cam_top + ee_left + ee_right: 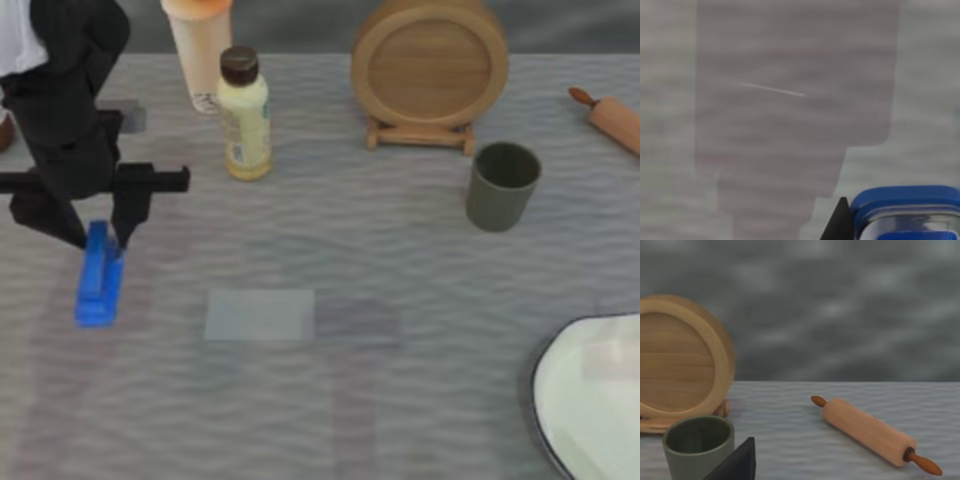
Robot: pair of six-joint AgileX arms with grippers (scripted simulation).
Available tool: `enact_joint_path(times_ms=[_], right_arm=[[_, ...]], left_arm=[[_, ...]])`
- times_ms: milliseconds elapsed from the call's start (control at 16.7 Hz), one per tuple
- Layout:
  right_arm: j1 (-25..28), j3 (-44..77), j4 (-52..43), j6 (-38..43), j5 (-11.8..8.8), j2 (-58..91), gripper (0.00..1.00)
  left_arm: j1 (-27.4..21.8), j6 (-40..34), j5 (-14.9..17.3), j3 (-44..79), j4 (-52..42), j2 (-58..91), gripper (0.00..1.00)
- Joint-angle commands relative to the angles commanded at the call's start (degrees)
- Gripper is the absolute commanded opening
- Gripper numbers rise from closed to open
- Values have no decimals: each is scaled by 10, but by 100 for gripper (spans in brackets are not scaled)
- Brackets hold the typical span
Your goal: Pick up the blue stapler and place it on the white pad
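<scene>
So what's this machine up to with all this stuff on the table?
The left gripper has reached down over the blue stapler at the left side of the table, one finger on each side of its far end. The stapler is not yet on the white pad, which lies bare a little to its right. The right arm is out of the top view; its wrist camera looks at a green cup and a rolling pin.

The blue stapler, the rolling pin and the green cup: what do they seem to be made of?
The small bright blue stapler, with the left claw over its far end, looks like glossy plastic: uniform colour with a clear shiny part in the left wrist view. The long rolling pin looks like pale wood with darker handles. The olive green cup is matte, maybe ceramic or plastic; unclear which.
</scene>
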Motion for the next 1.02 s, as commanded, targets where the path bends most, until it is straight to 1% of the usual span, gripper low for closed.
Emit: enact_joint_path(times_ms=[180, 540, 660, 840, 1020], right_arm=[[0, 0, 0, 0, 0, 0, 100], [0, 0, 0, 0, 0, 0, 100], [0, 0, 0, 0, 0, 0, 100], [0, 0, 0, 0, 0, 0, 100], [0, 0, 0, 0, 0, 0, 100]], left_arm=[[-49, 128, 1, 60, -29, 40, 0], [-162, 447, 4, 185, -92, 119, 0], [-195, 538, 4, 221, -105, 136, 0], [-233, 631, 3, 263, -116, 148, 0], [-250, 668, 2, 281, -119, 151, 0]])
